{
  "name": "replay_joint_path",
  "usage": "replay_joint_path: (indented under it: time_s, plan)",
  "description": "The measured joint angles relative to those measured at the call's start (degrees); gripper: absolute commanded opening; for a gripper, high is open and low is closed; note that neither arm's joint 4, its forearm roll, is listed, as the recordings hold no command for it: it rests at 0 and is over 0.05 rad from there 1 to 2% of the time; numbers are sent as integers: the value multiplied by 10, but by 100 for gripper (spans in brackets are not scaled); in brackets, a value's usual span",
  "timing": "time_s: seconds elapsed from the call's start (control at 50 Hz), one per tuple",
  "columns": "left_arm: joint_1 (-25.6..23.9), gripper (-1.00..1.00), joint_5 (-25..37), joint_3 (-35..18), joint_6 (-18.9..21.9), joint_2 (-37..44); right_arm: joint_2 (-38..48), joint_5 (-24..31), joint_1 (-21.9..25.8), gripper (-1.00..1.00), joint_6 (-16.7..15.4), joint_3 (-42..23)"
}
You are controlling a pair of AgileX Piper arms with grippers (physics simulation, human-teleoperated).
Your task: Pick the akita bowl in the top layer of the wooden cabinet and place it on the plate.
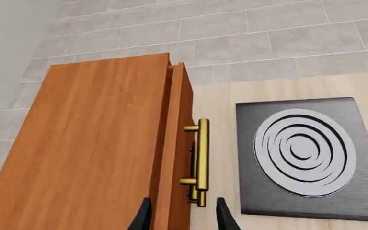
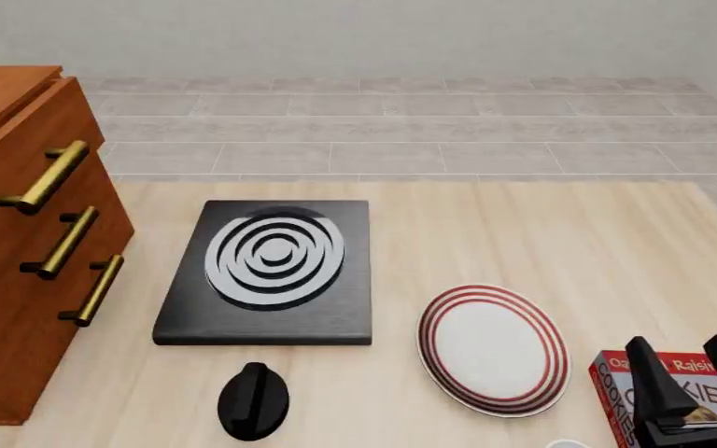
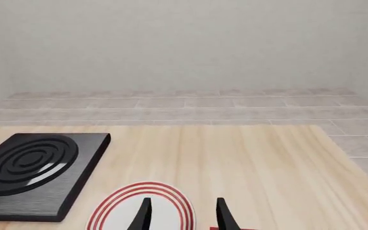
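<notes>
Your left gripper (image 1: 182,213), fingers spread, sits nearest the top drawer's handle (image 1: 201,160); drawer closed, bowl hidden.

The right gripper (image 2: 695,383) sits low at the near right of the front view, its two dark fingers (image 2: 655,373) pointing up and spread apart, holding nothing. The left gripper (image 1: 182,213) shows only two dark fingertips (image 1: 143,215), parted, with nothing held.
</notes>
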Motion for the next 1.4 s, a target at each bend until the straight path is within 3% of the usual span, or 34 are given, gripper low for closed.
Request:
replay_joint_path:
  time_s: [0.36, 0.92, 1.4]
  plan:
    - [3, 100, -26, 47, 10, 9, 0, 2, -1, 100, -3, 0]
    - [27, 100, -64, 109, 29, 7, 43, -38, 1, 100, -2, 0]
    - [37, 100, -97, 151, 48, -9, -20, 25, 3, 100, 0, 0]
